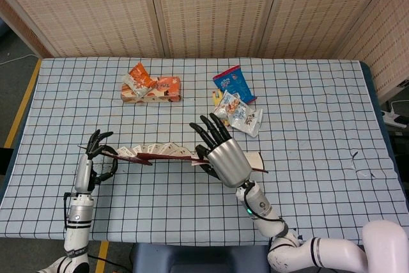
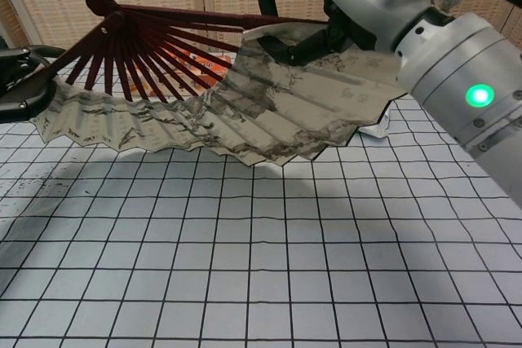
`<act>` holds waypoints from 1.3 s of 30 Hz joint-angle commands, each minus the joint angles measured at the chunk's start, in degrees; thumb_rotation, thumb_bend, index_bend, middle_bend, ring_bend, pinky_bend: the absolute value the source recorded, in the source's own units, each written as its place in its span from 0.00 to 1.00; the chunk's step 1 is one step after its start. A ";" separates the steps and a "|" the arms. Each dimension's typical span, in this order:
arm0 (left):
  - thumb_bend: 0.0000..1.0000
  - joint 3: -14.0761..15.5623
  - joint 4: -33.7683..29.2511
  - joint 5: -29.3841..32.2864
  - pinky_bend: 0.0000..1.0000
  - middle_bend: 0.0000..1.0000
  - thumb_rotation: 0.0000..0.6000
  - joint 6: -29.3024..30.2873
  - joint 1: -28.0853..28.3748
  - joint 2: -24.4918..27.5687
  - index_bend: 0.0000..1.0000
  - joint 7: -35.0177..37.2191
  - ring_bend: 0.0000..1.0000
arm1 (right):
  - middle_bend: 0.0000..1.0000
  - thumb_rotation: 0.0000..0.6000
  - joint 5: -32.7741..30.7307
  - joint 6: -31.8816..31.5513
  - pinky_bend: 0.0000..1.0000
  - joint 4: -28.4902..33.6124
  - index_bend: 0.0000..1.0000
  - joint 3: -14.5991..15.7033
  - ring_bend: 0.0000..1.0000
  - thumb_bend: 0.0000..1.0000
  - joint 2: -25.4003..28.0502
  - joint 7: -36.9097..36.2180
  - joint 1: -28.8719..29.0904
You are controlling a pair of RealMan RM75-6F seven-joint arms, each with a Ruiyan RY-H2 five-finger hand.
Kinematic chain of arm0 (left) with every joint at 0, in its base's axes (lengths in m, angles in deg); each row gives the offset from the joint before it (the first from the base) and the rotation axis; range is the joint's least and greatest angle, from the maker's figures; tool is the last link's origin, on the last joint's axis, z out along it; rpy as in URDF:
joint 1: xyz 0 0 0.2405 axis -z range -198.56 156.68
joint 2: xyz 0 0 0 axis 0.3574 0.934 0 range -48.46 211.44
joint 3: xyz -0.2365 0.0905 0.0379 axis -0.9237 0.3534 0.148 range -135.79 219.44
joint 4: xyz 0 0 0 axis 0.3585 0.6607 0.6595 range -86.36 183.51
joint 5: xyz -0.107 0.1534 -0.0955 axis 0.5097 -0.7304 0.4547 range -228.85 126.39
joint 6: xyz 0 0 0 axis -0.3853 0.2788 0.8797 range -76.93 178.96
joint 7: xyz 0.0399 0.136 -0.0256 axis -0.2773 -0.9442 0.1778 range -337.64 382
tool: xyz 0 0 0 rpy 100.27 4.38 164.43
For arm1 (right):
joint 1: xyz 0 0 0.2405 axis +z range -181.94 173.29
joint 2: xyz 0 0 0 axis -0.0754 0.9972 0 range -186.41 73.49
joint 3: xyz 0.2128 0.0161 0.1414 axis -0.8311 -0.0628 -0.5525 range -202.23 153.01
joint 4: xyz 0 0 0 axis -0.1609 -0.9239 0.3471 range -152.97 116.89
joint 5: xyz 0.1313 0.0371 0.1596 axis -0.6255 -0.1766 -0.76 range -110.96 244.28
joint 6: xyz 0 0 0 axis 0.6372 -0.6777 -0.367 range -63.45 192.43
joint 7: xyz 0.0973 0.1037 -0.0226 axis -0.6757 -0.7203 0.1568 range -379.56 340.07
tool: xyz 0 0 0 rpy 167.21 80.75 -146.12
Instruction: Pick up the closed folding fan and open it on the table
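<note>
Over a grid-patterned tablecloth (image 1: pixel 307 126), the folding fan (image 2: pixel 245 95) was spread wide at lower centre, held aloft. The left hand (image 1: pixel 96 151) gripped one end rib, the right hand (image 1: pixel 223 155) the other. Opening looked nearly done; setting it down remained.

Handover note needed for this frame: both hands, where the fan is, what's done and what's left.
Left hand: holds the folding fan's left end.
Right hand: holds the fan's right end; the exact grip is hidden.
Fan: spread wide between the two hands, held above the checkered table, not lying on it.
Done: fan picked up and opened.
Left: likely lower it flat onto the table in front of the snack packets and release.
</note>
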 commanded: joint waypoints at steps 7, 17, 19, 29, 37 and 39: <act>0.56 5.38 5.08 -3.58 0.05 0.08 1.00 0.04 -1.55 -0.16 0.36 -0.57 0.00 | 0.14 1.00 4.40 -0.73 0.00 -0.59 0.74 5.36 0.00 0.71 2.78 0.71 -2.58; 0.54 12.37 13.10 -9.18 0.04 0.00 1.00 0.73 -3.55 -0.17 0.00 -3.71 0.00 | 0.11 1.00 9.84 0.62 0.00 2.09 0.42 16.52 0.00 0.71 9.22 5.19 -7.96; 0.54 13.10 15.39 -9.28 0.04 0.00 1.00 0.27 -3.91 -0.44 0.00 -3.48 0.00 | 0.10 1.00 10.48 1.36 0.00 3.46 0.40 18.87 0.00 0.71 11.44 6.98 -9.21; 0.54 13.13 19.10 -9.00 0.03 0.00 1.00 0.87 -4.92 0.10 0.00 1.41 0.00 | 0.00 0.94 3.98 7.42 0.00 6.93 0.00 23.43 0.00 0.40 19.84 21.94 -14.91; 0.52 13.76 16.03 -9.61 0.03 0.00 1.00 0.11 -4.72 3.61 0.00 4.04 0.00 | 0.00 0.92 -10.86 18.20 0.00 11.94 0.00 19.94 0.00 0.08 25.01 27.14 -12.62; 0.52 14.55 14.42 -10.16 0.03 0.00 1.00 -0.72 -4.51 5.35 0.00 5.28 0.00 | 0.00 0.92 -15.29 21.74 0.00 14.39 0.00 19.73 0.00 0.06 26.93 27.79 -11.36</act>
